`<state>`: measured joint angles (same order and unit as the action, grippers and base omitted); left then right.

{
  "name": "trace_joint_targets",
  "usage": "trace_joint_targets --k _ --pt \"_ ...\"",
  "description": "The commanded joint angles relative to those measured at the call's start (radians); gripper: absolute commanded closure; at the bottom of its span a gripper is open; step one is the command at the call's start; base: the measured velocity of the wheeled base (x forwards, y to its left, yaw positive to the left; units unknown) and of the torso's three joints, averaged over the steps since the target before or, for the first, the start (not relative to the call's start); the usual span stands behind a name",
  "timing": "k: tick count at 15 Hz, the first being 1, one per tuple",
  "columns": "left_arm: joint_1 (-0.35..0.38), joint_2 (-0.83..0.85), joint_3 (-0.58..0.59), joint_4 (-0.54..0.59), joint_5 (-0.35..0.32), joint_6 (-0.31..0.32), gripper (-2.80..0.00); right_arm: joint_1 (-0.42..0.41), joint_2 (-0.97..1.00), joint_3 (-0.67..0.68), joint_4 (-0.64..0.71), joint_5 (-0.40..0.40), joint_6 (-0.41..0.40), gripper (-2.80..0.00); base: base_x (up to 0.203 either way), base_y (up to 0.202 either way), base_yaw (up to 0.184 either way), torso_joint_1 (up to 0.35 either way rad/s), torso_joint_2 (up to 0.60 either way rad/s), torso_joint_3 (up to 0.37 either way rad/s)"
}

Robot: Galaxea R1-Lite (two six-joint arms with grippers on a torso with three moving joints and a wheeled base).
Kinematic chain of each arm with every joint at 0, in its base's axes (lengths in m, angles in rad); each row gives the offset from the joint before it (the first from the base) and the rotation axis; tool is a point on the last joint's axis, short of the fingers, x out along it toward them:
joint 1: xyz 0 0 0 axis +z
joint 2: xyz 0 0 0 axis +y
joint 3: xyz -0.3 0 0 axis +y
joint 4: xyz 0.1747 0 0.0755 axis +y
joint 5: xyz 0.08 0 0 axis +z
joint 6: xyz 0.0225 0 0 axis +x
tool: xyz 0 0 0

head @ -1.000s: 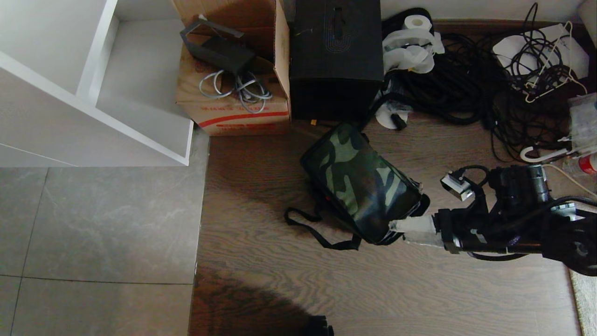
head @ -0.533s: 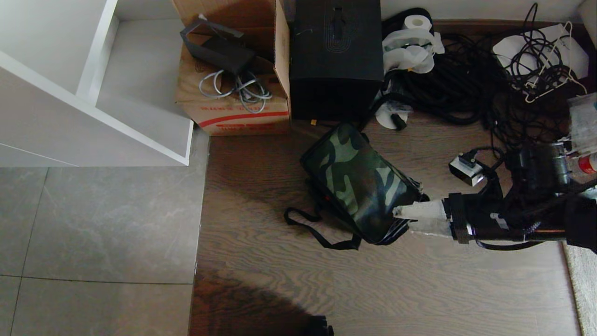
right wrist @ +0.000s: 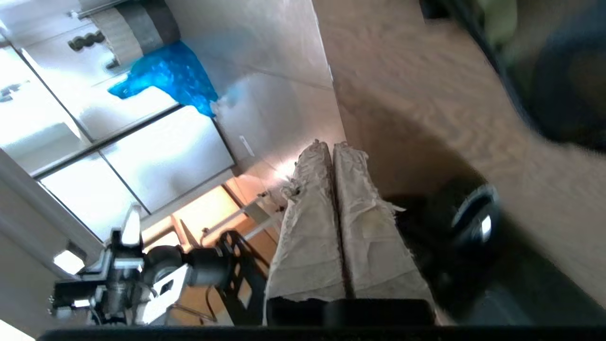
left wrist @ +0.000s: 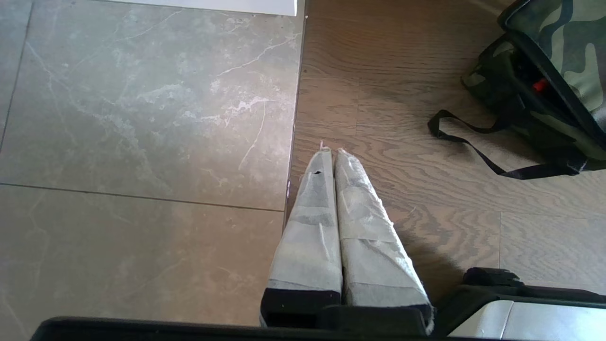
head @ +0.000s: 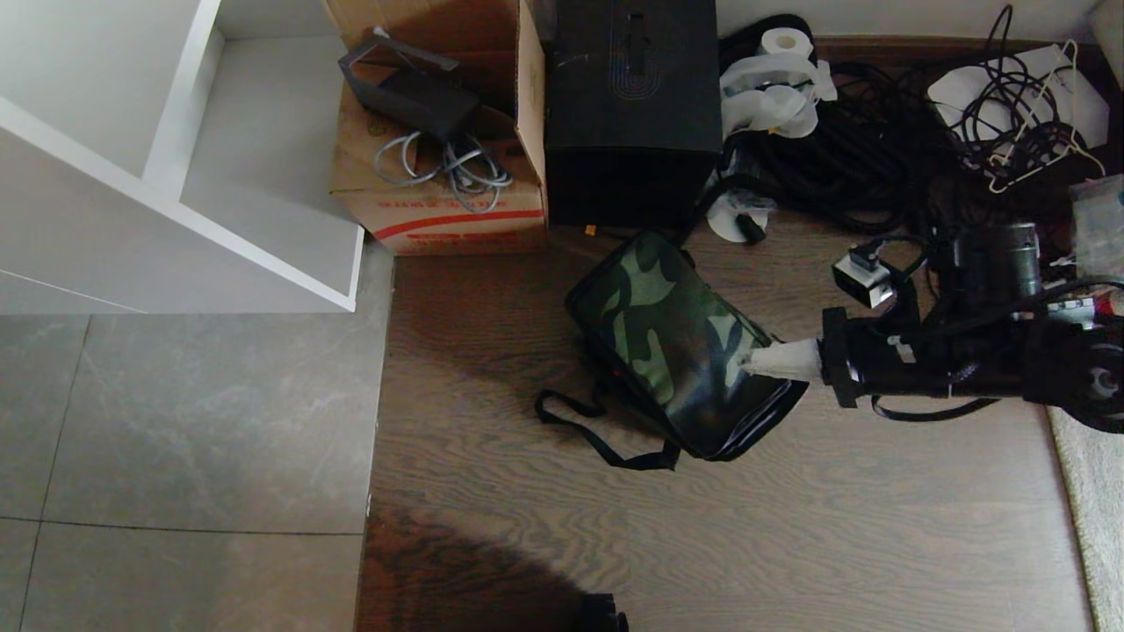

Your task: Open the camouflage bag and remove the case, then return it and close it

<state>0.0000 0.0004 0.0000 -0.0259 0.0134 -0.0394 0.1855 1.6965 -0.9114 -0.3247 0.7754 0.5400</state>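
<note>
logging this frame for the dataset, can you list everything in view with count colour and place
camouflage bag: 1, green-brown-black, closed on the wood floor, centre
strap: 1, black, trailing on the floor by the bag
cardboard carton: 1, brown, left of the black box
black box: 1, behind the bag
cables: pile, black, right of the box
shelf unit: 1, white, far left
right gripper: 1, fingers shut, at the bag's right edge
left gripper: 1, fingers shut, above the floor

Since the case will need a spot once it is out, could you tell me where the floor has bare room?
Bare wood floor lies on the robot's side of the camouflage bag and its strap; grey tiles lie bare to the left. Crowded: the cardboard carton, black box and cable tangle beyond the bag.
</note>
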Motion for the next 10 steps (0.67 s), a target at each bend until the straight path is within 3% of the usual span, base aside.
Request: trace_joint_targets --k 1,3,6,10 --pt "0.000 0.000 0.009 0.000 0.000 0.000 0.00 0.001 -0.164 0.134 -0.004 0.000 -0.031 0.00 0.000 0.000 0.000 0.000 0.00 0.000" --pt "0.000 0.000 0.009 0.000 0.000 0.001 0.00 0.001 -0.341 0.304 0.009 -0.019 -0.178 0.00 0.000 0.000 0.000 0.000 0.00 0.000" --pt "0.000 0.000 0.009 0.000 0.000 -0.001 0.00 0.002 -0.647 0.482 0.138 -0.223 -0.429 0.00 0.000 0.000 0.000 0.000 0.00 0.000" --pt "0.000 0.000 0.009 0.000 0.000 -0.001 0.00 -0.039 -1.082 0.635 0.360 -0.379 -0.553 0.00 0.000 0.000 0.000 0.000 0.00 0.000"
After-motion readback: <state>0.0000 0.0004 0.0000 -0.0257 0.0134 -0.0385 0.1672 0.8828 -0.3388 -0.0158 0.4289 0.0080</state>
